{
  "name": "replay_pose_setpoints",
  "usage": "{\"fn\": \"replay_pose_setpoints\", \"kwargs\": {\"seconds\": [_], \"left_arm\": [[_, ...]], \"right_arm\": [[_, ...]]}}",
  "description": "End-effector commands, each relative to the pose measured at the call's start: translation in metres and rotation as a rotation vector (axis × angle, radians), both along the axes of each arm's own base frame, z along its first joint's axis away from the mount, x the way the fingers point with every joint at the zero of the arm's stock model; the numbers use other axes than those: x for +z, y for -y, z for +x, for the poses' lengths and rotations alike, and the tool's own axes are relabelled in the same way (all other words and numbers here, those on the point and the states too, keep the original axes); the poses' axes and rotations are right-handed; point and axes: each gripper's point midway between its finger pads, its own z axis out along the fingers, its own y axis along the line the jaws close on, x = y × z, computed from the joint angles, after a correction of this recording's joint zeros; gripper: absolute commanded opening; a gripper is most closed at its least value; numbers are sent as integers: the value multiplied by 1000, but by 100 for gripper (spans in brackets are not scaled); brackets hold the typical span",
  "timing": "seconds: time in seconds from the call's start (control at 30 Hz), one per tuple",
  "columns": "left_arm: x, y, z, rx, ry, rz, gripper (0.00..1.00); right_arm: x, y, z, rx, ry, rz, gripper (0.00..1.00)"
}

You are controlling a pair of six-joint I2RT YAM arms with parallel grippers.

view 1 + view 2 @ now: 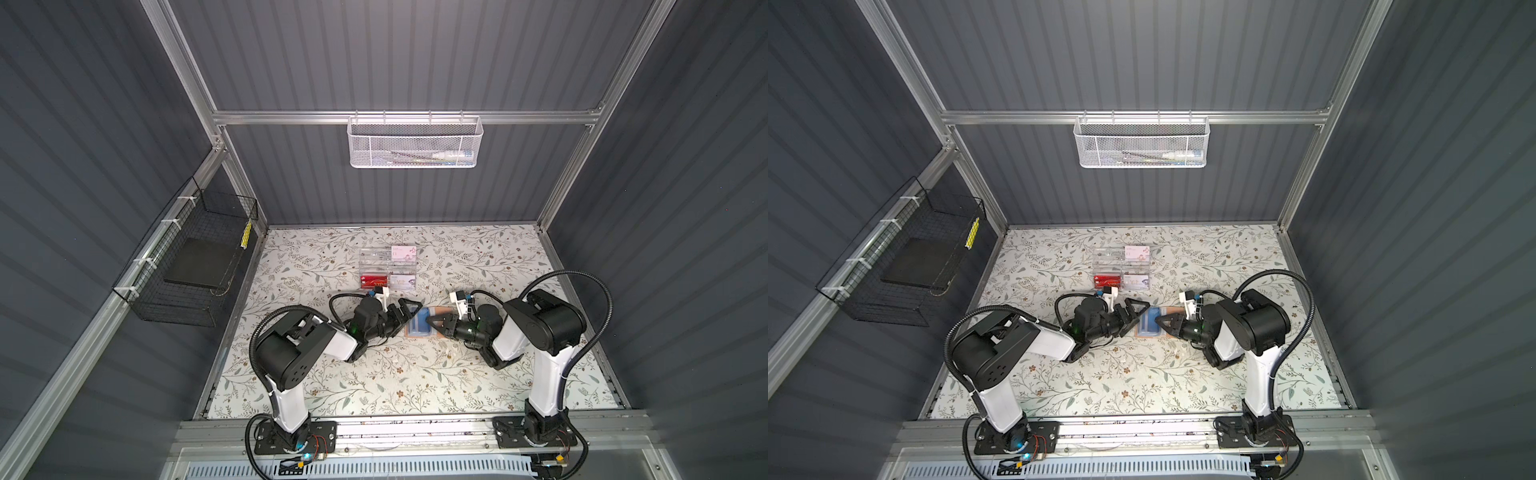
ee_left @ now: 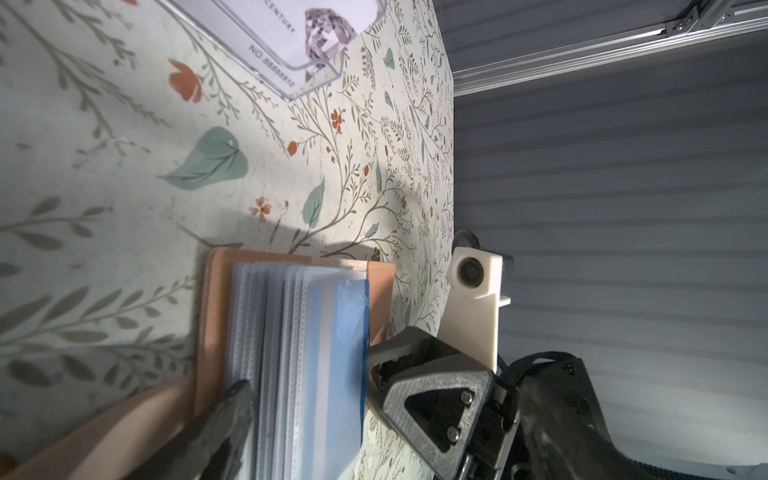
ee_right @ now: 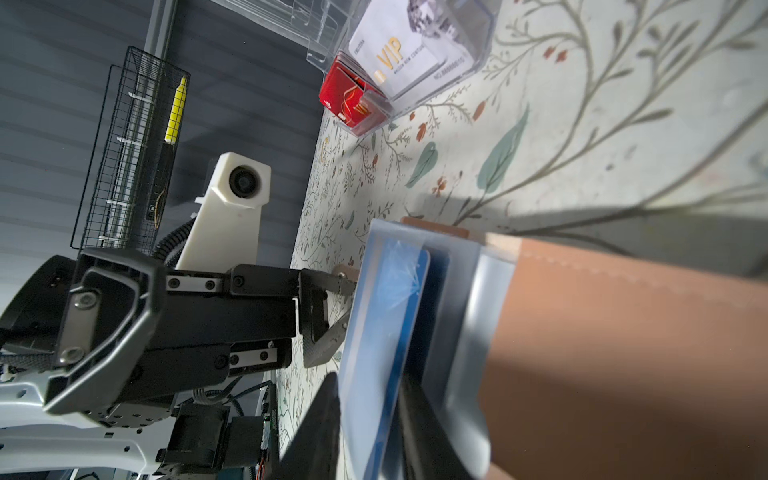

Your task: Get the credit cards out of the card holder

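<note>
Nearest the right wrist camera, the right gripper (image 3: 370, 380) is still part open: its two dark fingers are lying either side of the blue card (image 3: 395, 299), and, we are judging, of the clear sleeve around it. If plastic gets pinched as well, a pull could bring the page along rather than free the card. The tan card holder (image 3: 623, 353) is lying open on the table (image 3: 582, 124), and the left gripper (image 3: 343, 311) is standing wide apart at its far edge, gripping nothing. In the left wrist view one left finger (image 2: 232, 411) is resting at the sleeve pages (image 2: 266, 332), not clamping them, so we are expecting the whole booklet might drag or lift. In both top views the card holder (image 1: 419, 326) is sitting between the two grippers, with the clear acrylic box (image 1: 388, 268) standing apart behind it.
</note>
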Motion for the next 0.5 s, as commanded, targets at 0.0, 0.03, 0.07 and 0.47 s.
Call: {"fn": "replay_pose_setpoints", "kwargs": {"seconds": [0.0,0.03,0.07,0.47], "left_arm": [[-32,-5,-9,-13,-74,72,100],[-33,-5,-9,-12,-77,73,100],[-34,-5,-10,-13,-77,73,100],[-34,-2,-14,-39,-91,59,100]], "right_arm": [[-19,0,-18,34,-86,-30,28],[-18,0,-17,35,-83,-24,28],[-17,-1,-16,37,-82,-20,28],[-1,-13,-6,63,-54,32,29]]}}
